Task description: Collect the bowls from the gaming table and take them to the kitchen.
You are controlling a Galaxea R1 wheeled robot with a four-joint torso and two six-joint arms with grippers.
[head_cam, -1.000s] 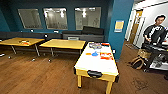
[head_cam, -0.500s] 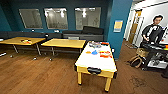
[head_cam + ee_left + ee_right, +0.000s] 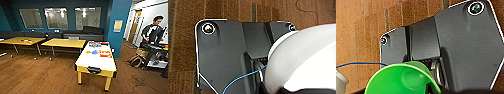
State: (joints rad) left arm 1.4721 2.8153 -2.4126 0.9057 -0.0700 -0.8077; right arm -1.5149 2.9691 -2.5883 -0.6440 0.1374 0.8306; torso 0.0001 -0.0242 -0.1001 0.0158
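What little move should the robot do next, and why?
Probably roll forward a little toward the gaming table: it stands some way ahead, and an orange bowl and a blue bowl sit on its white top, likely out of reach from here.

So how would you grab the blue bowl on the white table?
Probably by its rim, coming down from above on the near side. The blue bowl looks low and flat on the gaming table, with the orange bowl close beside it and a red bag on the other side.
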